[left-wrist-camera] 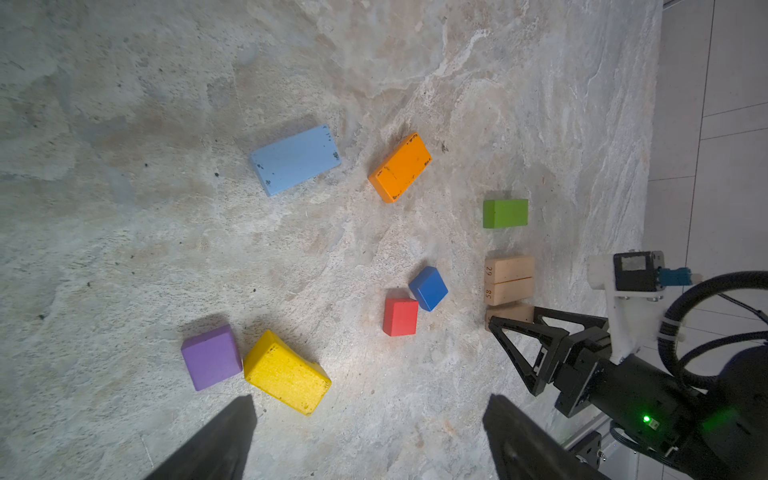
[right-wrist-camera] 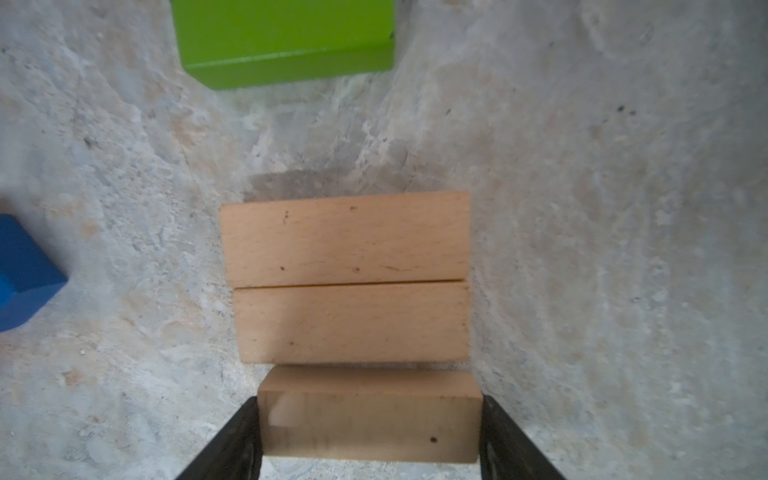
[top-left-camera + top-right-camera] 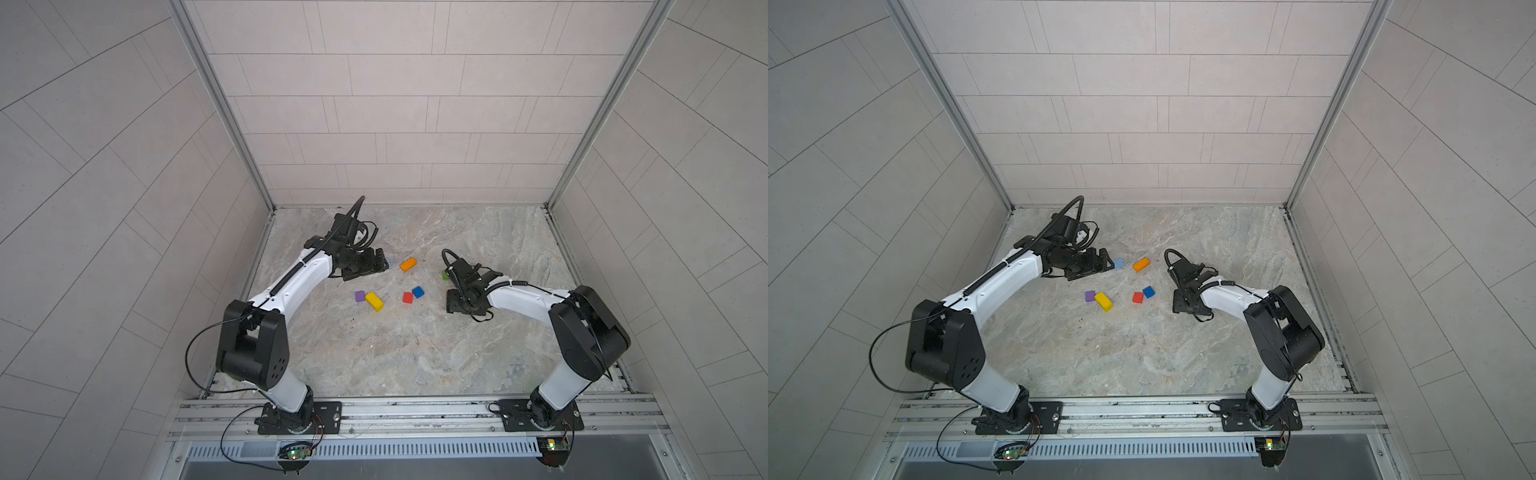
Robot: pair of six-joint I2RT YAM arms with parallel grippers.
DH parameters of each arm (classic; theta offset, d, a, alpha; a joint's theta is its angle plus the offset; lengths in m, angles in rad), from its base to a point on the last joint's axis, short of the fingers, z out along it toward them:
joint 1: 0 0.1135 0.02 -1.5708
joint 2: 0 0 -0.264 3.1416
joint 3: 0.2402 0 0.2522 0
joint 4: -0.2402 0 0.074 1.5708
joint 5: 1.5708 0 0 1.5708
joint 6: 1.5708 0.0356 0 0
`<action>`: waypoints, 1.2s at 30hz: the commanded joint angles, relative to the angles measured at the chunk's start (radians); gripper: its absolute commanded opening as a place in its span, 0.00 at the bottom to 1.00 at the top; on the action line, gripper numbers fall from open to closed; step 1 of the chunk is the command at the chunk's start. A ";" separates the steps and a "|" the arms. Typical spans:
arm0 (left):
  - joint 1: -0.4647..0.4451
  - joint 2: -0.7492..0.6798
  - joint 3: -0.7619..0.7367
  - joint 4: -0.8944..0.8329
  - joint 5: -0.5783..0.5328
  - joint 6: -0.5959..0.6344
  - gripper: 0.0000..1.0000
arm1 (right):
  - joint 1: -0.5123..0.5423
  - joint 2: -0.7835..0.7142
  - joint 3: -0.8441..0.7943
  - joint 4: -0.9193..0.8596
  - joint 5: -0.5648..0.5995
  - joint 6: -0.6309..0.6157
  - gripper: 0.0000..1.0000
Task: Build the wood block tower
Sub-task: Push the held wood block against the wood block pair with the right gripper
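Grey tiled walls (image 3: 374, 104) enclosing a marbled table (image 3: 415, 353). Left arm (image 3: 291, 286) reaching in over the far left of the block field; right arm (image 3: 523, 299) bending low on the right side. Left gripper (image 1: 370, 397) hanging with jaws spread wide, gripping nothing, just beside the light-blue brick (image 1: 295, 160). Right gripper (image 2: 370, 401) clamping the third bar (image 2: 365, 428) by its two ends; cannot tell whether that bar is resting or lifted. It is sitting just beside the tan pair (image 2: 349, 320), two bars lying flat with long sides touching. Green brick (image 2: 286, 37) lying near, beyond the pair. Orange brick (image 1: 400, 167) lying near the light-blue one, apart from it. Yellow brick (image 1: 286, 372) lying just beside the purple cube (image 1: 212, 357). Red cube (image 1: 400, 312) and blue cube (image 1: 428, 288) touching at a corner, mid-table, between the two grippers.
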 commanded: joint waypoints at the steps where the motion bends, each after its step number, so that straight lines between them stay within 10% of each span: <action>1: 0.005 -0.014 -0.005 -0.020 -0.014 0.014 0.93 | -0.002 0.022 0.011 0.006 -0.010 -0.005 0.72; 36: 0.006 -0.019 -0.005 -0.020 -0.016 0.016 0.93 | -0.004 0.050 0.047 -0.001 -0.008 -0.019 0.73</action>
